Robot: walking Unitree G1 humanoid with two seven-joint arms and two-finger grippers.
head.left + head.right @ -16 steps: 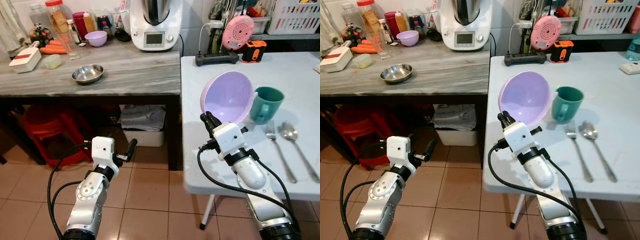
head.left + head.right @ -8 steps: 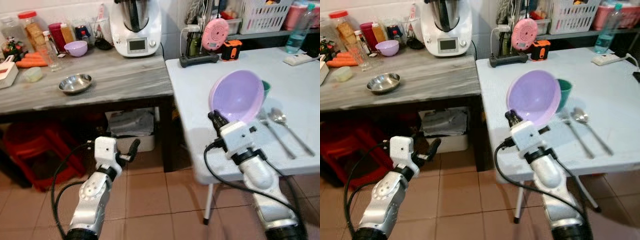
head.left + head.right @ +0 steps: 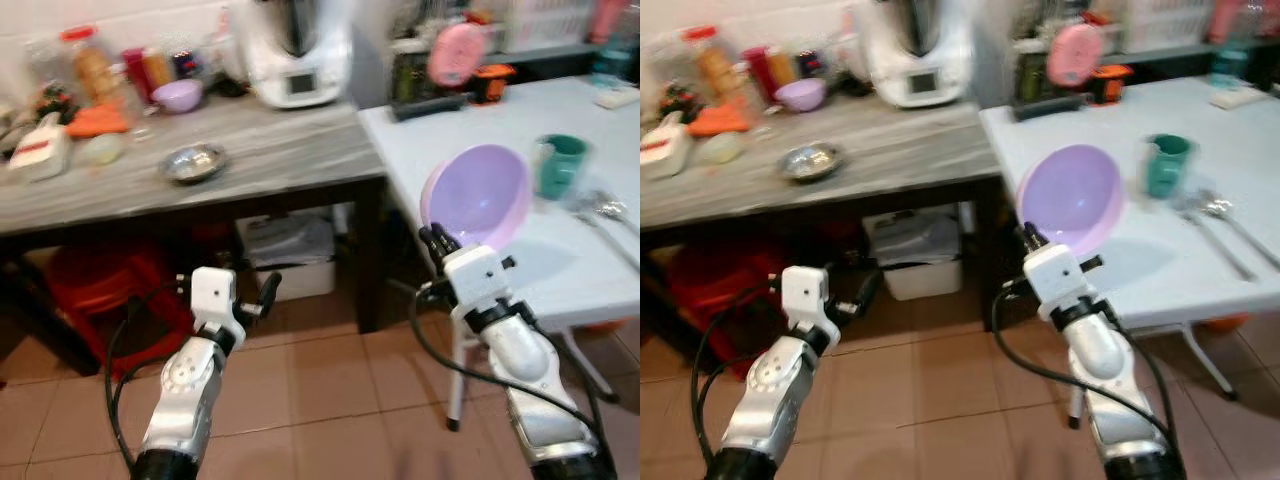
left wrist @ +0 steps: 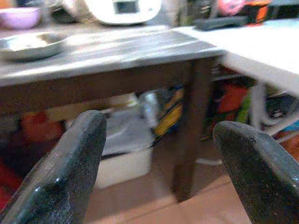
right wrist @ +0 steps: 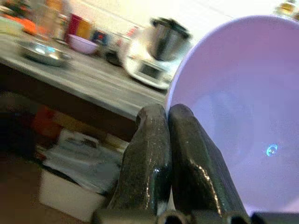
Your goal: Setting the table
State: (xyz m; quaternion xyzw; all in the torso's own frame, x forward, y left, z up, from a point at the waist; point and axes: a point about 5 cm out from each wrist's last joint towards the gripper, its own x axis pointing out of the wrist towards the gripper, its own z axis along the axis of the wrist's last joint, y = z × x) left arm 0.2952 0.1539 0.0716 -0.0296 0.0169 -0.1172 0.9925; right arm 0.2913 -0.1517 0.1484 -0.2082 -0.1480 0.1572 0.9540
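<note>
My right gripper point(image 3: 432, 237) is shut on the rim of a large lilac bowl point(image 3: 482, 196), held tilted on edge in the air at the near left corner of the white table point(image 3: 470, 140). The pinched rim also shows close up as the bowl point(image 5: 243, 121) between the fingers point(image 5: 154, 158). A teal mug point(image 3: 560, 165) stands on the table behind the bowl, with a fork and spoon point(image 3: 605, 207) to its right. My left gripper point(image 3: 266, 290) hangs low over the tiled floor, open and empty, its fingers point(image 4: 70, 163) spread wide.
A grey wooden counter point(image 3: 240, 165) on the left carries a steel bowl point(image 3: 195, 161), a small lilac bowl point(image 3: 181, 95), jars and a white kitchen machine point(image 3: 300, 55). A red stool point(image 3: 85, 290) and a white box point(image 3: 300, 275) sit under it. Tiled floor lies ahead.
The whole picture has shifted and blurred, so the camera has moved back and turned; table and counter look farther away. The bowl stays in my right gripper, the left arm hangs as before.
</note>
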